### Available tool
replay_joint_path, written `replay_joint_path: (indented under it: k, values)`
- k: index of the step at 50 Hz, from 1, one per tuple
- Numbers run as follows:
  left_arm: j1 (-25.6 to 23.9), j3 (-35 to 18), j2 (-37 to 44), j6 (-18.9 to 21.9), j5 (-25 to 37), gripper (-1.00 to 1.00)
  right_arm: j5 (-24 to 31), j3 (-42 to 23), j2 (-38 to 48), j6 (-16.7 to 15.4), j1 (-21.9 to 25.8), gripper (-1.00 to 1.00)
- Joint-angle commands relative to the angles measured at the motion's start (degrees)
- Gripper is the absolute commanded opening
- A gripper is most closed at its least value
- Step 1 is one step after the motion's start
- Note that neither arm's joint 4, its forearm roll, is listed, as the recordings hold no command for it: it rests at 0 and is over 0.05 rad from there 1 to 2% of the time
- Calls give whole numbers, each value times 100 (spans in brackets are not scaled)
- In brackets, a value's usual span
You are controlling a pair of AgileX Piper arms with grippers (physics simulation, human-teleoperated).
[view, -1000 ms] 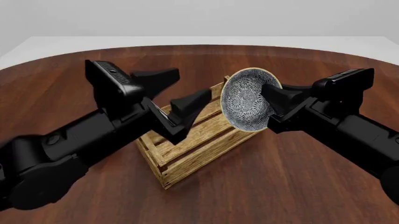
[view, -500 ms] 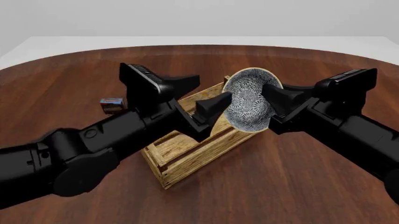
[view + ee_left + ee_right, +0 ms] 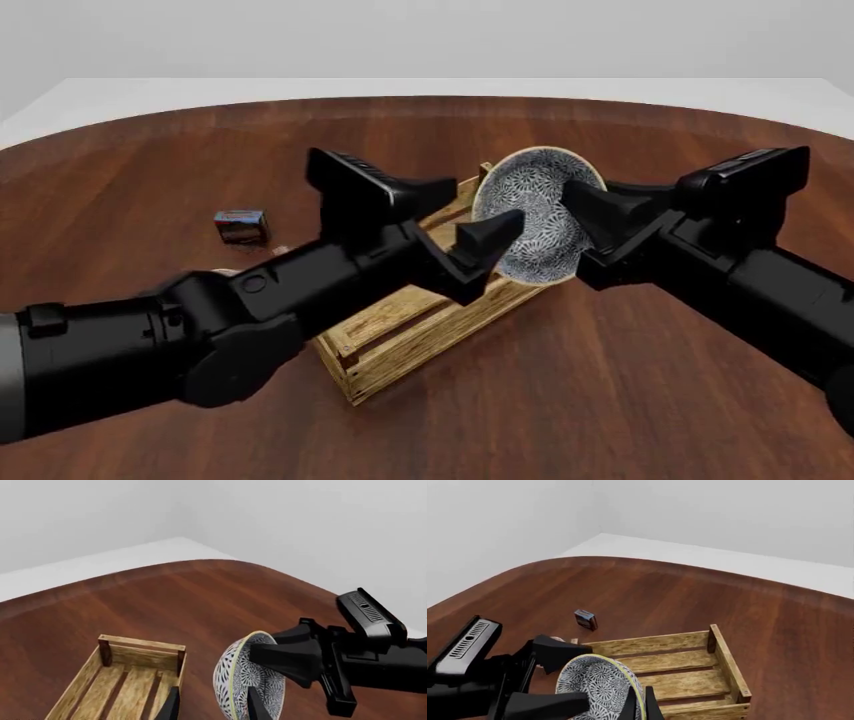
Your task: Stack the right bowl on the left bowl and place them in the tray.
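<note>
The right gripper pinches the rim of a patterned blue-and-white bowl, holding it on edge above the far end of the tray, a slatted wooden crate. Whether this is one bowl or two nested cannot be told. The left gripper stands with its fingers spread, one on each side of the bowl's near rim, not clamped. A small dark box lies on the wooden table, well off beyond the left arm.
</note>
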Motion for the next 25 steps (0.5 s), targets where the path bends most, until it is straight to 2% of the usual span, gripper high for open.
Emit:
replay_joint_path:
  k: [1, 9, 10, 25]
  values:
    - [-1, -88, 240, -88, -61, 100, 10, -36, -55, 45, 14, -100]
    - [-15, -75, 289, -167, -108, 100, 35, -44, -86, 49, 8, -100]
    - [-3, -71, 285, -201, -117, -100, 36, -43, -89, 48, 6, -100]
    - [-34, -10, 192, -238, -149, -100, 58, -42, -124, 54, 10, -100]
